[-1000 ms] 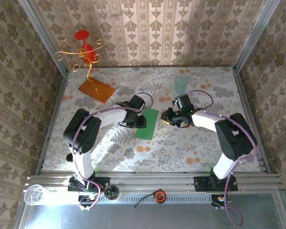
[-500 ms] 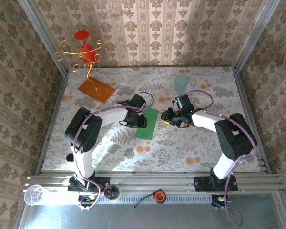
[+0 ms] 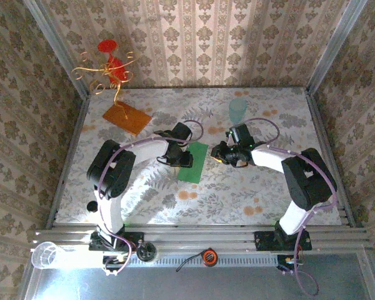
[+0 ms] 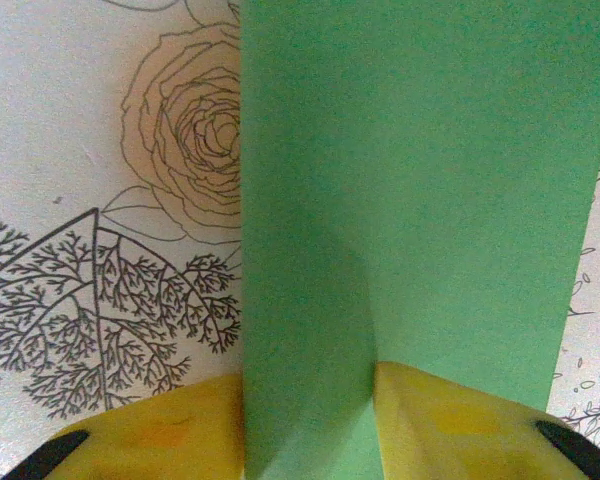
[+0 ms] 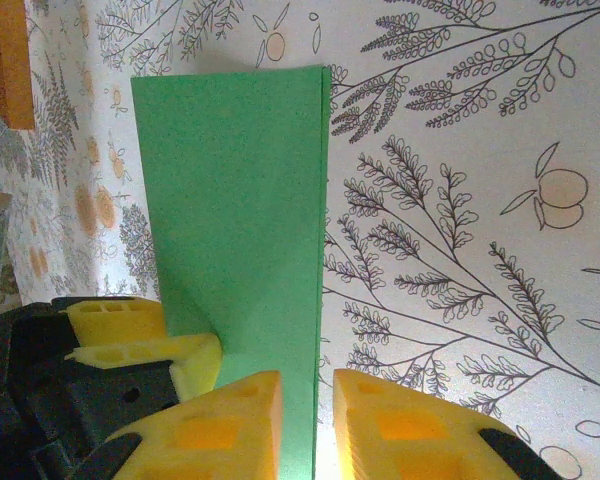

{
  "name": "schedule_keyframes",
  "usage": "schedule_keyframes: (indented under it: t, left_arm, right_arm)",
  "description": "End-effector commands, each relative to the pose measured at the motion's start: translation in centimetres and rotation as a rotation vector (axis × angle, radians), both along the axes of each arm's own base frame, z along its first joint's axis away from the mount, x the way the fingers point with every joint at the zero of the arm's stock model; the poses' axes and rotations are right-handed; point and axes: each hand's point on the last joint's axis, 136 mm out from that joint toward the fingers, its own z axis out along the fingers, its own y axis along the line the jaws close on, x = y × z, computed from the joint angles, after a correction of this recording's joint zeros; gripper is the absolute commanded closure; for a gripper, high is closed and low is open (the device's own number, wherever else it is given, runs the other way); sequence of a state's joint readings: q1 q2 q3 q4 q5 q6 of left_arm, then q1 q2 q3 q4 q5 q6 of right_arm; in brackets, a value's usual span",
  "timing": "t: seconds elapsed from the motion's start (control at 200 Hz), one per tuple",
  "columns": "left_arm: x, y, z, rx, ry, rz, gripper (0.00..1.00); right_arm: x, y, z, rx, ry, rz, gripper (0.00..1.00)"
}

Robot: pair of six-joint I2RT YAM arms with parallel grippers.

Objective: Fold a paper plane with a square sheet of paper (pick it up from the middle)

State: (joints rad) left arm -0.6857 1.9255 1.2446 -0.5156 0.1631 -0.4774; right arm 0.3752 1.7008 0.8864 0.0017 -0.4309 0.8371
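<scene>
Paper plane is lying at the centre of the table, between both claws. It is showing as a long green rectangle, doubled over, no pointed nose yet. Judging the step: early creasing, lengthwise fold done or being pressed, most of the task looking undone. Next move is probably calling for one claw pinning the sheet flat while the other is turning a corner in toward the centre crease. Thin paper, so slipping or crumpling is looking like the risk.

Near to far. At 7 o'clock, by the front rail, a clear cup is sitting. Both arms are standing up from their bases at 6 o'clock, elbows bowing outward, forearms converging on the sheet, wrists low. Left gripper is reaching the paper's 10 o'clock side, its yellow fingers standing partly apart over the left strip of the paper plane, squeezing nothing. Right gripper is sitting at the 3 o'clock edge, jaws nearly together, still above the doubled edge with nothing in the narrow gap.

Farther back, an orange-brown board is lying at 11 o'clock. A teal cup is standing at 1 o'clock, well apart from the paper. A red-and-gold wire ornament is standing in the far left corner.
</scene>
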Motion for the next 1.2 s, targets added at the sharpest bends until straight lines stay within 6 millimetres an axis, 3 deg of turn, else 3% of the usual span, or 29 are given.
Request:
schedule_keyframes:
  t: [0.0,0.685,1.015,1.195]
  left_arm:
    - [-1.2,-0.3,-3.5,0.02,0.067,-0.043,0.6]
    - [-1.3,-0.1,-4.2,0.038,0.08,-0.035,0.6]
    - [-1.6,-0.2,-4.3,0.029,0.093,-0.039,0.6]
    - [-1.5,-0.2,-4.2,0.028,0.088,-0.038,0.61]
  right_arm:
    - [-0.5,0.3,-0.2,0.008,-0.003,0.023,0.77]
    - [-1.2,6.0,-1.8,0.067,0.048,0.132,0.89]
    - [-1.2,6.7,-3.4,0.059,0.089,0.147,0.9]
    - [-2.0,5.9,-5.2,0.001,0.142,0.144,0.9]
